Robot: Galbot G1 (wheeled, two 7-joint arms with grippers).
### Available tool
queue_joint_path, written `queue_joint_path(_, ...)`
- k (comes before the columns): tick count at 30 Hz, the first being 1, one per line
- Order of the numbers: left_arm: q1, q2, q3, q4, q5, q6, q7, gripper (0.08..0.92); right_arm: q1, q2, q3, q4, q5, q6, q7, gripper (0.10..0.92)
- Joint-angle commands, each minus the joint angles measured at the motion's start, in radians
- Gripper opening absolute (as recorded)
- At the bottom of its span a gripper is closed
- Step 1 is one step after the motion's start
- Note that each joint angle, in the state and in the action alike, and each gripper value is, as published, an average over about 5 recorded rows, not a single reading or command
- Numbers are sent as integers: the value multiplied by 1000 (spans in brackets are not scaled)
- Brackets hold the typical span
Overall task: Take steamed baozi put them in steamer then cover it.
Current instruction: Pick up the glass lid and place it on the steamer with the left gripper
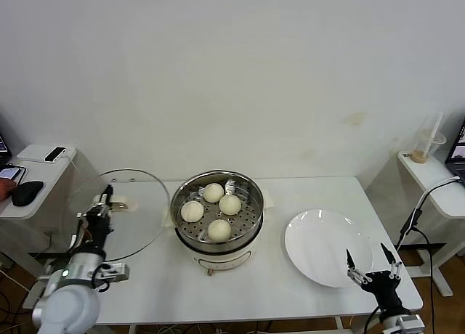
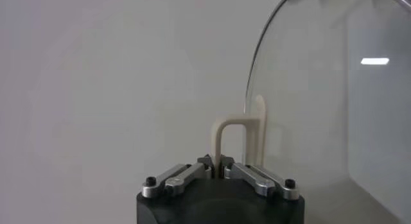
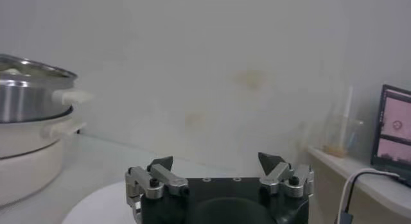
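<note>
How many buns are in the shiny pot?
4 steamed baozi, all inside the steamer: one at the back, one on the robot's left, one on its right, one at the front. None looks hidden.

We have a white table [image 1: 305,196] carrying everything. On it, left of centre: the white cooker base [image 1: 218,258] with the steamer [image 1: 251,196] stacked on top, knob facing us. To its right, well apart, a flat white plate [image 1: 320,239] sits near the table's front right corner. Side tables flank it left and right, not touching.
</note>
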Motion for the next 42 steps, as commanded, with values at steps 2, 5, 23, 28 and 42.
queue_joint_path(2,-236,-53,296,60,35,109,59,134,2,17,-17,-17,-72,-24,23,823)
queue_joint_path(5,-281,-99,346,84,111,136,100,134,4,23,-23,-27,-95,-41,35,823)
queue_joint_path(23,-387,-444,467,184,541,192,294,134,15,34,-33,-44,-193,-72,54,823)
queue_joint_path(28,-407,-476,479,240,550,202,309,134,14,39,-42,-51,-203,-71,53,823)
queue_joint_path(42,-399,-496,508,284,522,218,335,134,17,40,-59,-56,-213,-70,45,823)
